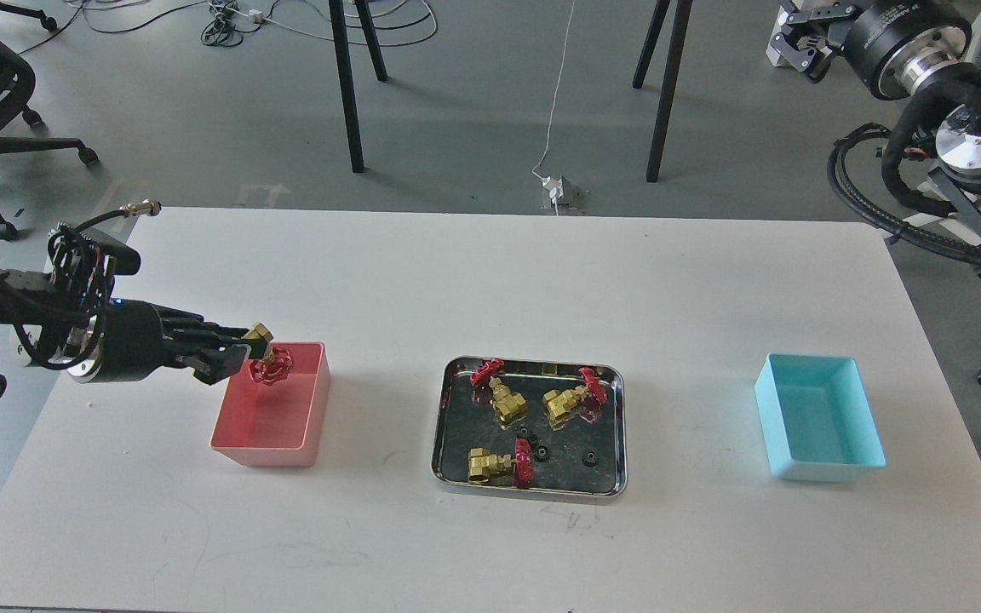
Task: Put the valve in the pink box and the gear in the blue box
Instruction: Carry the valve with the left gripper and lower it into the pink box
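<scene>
The left hand [239,356] is clamped on a valve [267,358], brass body pinched between the fingers and red handwheel hanging toward the pink box [273,426], which stands on the counter [456,281] toward its left edge. The valve appears to hover over the box's far left corner, close to the rim, though from this view I cannot tell how high above the opening it sits. To finish the step well, the hand should carry the valve a little further toward the middle of the box before the fingers part, so that it falls inside and not onto the rim, and it should release low so the heavy brass does not bounce or shove the light bin. The box is empty, so there is room inside. Three more valves and several tiny black gears [542,451] lie in the steel tray [448,426] at the middle of the counter, nearer the front edge. The blue box [814,426] stands toward the right edge, empty and well apart from the tray. Bare counter lies between box, tray and box, giving clear lanes. The right hand [797,38] is raised beyond the counter's far right corner; I cannot tell whether its fingers are apart.
</scene>
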